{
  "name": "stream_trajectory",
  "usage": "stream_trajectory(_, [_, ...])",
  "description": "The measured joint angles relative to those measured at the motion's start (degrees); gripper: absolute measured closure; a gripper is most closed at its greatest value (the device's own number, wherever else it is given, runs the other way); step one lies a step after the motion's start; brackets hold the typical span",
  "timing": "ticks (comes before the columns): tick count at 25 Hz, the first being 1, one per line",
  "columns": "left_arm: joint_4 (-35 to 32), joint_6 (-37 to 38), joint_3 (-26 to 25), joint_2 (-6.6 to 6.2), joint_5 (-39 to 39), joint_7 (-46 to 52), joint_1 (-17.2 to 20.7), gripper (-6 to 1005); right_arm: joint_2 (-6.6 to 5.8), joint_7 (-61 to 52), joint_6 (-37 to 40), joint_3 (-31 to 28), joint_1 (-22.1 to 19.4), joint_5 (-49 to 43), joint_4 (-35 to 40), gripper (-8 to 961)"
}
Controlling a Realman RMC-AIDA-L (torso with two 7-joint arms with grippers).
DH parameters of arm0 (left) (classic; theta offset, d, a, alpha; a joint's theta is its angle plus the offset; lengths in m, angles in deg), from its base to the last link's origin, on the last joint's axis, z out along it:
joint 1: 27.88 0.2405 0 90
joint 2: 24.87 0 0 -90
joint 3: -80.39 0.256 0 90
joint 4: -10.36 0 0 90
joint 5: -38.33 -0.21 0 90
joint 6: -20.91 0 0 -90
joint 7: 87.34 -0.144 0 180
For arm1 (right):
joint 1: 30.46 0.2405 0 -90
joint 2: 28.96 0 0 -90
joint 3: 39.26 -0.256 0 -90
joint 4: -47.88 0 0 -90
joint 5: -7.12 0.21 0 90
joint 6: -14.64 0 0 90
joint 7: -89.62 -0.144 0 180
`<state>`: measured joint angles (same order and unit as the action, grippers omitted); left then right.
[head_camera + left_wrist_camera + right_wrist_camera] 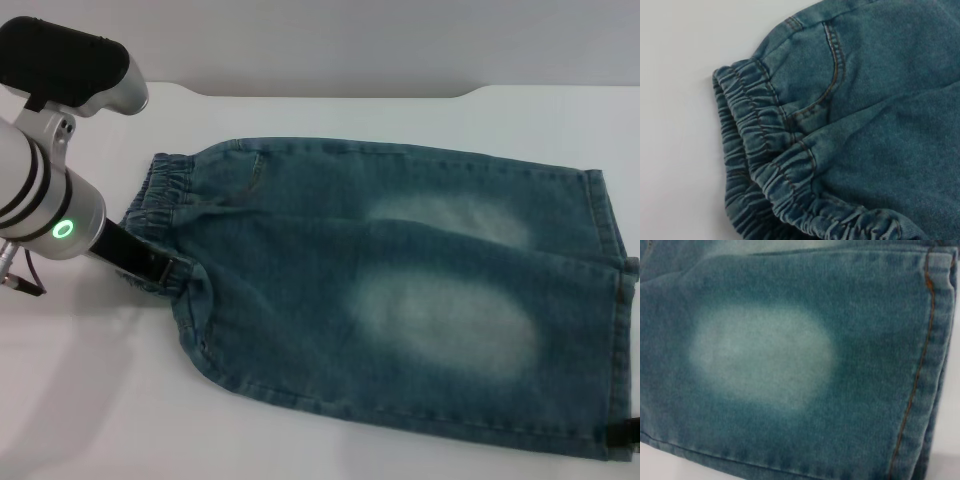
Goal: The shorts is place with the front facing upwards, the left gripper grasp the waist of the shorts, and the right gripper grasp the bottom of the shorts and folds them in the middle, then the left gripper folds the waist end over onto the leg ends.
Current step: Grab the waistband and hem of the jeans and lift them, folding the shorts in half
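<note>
The shorts lie flat on the white desk, waist toward the robot's left and leg ends toward its right, with two pale faded patches facing up. The left tool reaches in low from the left and meets the waist at its near corner, where the cloth is bunched against the black prongs; it looks clamped on the waist there, though the left wrist view shows only the ruched band and a pocket seam, no prongs. Of the right tool only a dark sliver shows at the near right corner, by the hem; whether it is apart or together I cannot tell. The right wrist view looks at a slant on a faded patch and the stitched hem.

This reads as the opening step: both ends being taken hold of, with no fold made yet. Next, each grip needs to be firm, then both near corners lifted together and carried across to the far edge, so one leg lands on the other.
</note>
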<state>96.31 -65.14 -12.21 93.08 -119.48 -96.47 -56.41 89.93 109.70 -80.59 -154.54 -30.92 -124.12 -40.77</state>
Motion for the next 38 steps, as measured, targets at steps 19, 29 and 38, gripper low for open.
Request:
stream_trajectory(19, [0.3, -0.5, 0.4, 0.0, 0.0, 0.0, 0.0, 865, -0.04, -0.4, 1.4, 0.0, 0.4, -1.7, 3.6, 572])
stream_trajectory(29, [0.4, -0.5, 0.3, 0.0, 0.0, 0.0, 0.0, 862, -0.06, 0.2, 2.2, 0.0, 1.1, -1.6, 5.3, 573])
stream_trajectory(38, [0.5, -0.7, 0.4, 0.0, 0.0, 0.0, -0.1, 859, -0.06, 0.7, 2.7, -0.1, 2.0, -1.3, 7.3, 593])
